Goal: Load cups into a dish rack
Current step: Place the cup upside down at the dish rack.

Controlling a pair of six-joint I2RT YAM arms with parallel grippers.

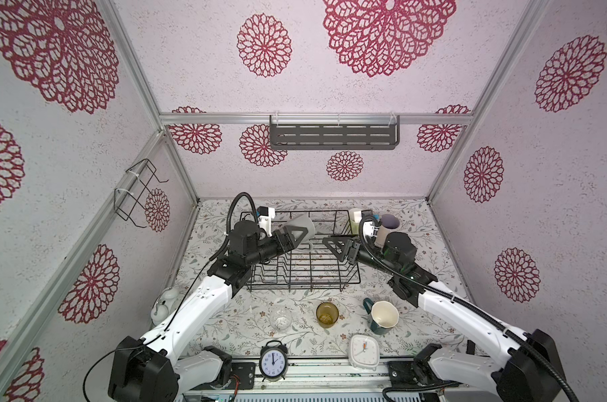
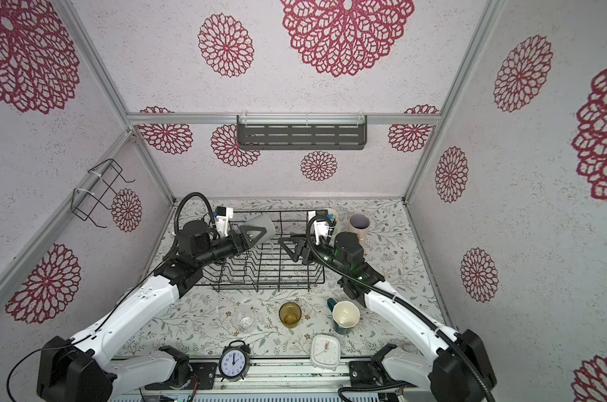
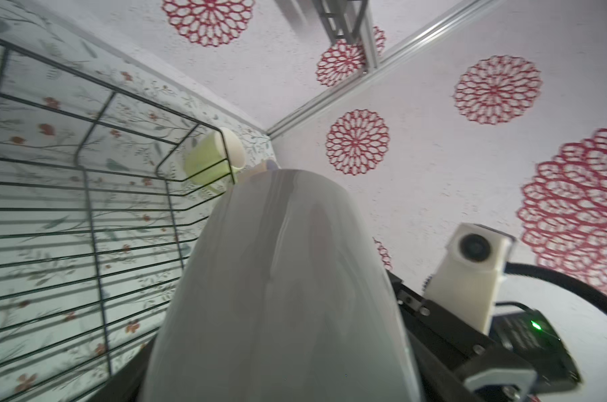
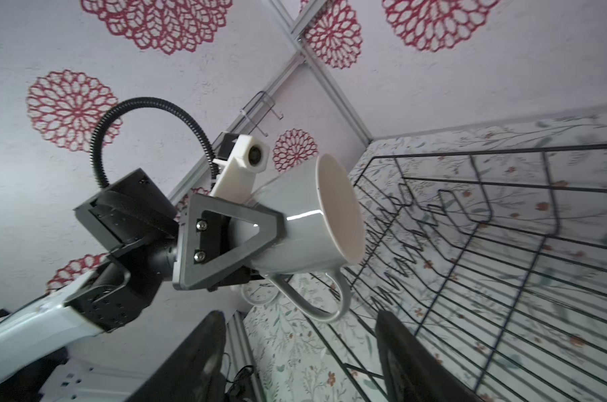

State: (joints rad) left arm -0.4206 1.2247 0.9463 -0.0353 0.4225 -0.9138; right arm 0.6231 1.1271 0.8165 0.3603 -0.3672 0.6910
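The surface (image 1: 246, 334) wears a pale floral cover. The black wire dish rack (image 1: 305, 283) stands on its far middle. Near of the rack, left to right, stand a clear glass (image 1: 280, 318), an amber tumbler (image 1: 327, 315) and a dark teal mug (image 1: 382, 318). At the near edge are a black alarm clock (image 1: 273, 360) and a white square clock (image 1: 364, 351). A yellow-green mug (image 1: 355, 217) sits by the rack's far right corner, with a pink mug (image 1: 388, 226) to its right. A white rounded object (image 1: 164, 302) sits at the left edge.

White textured walls (image 1: 330, 87) printed with red lace-like flower medallions close in three sides, joined by silver metal rails (image 1: 225, 119). A dark slotted shelf (image 1: 333, 137) hangs on the back wall and a black wire holder (image 1: 135, 195) on the left wall. The surface (image 1: 239, 327) bears a pale leaf-and-blossom print.
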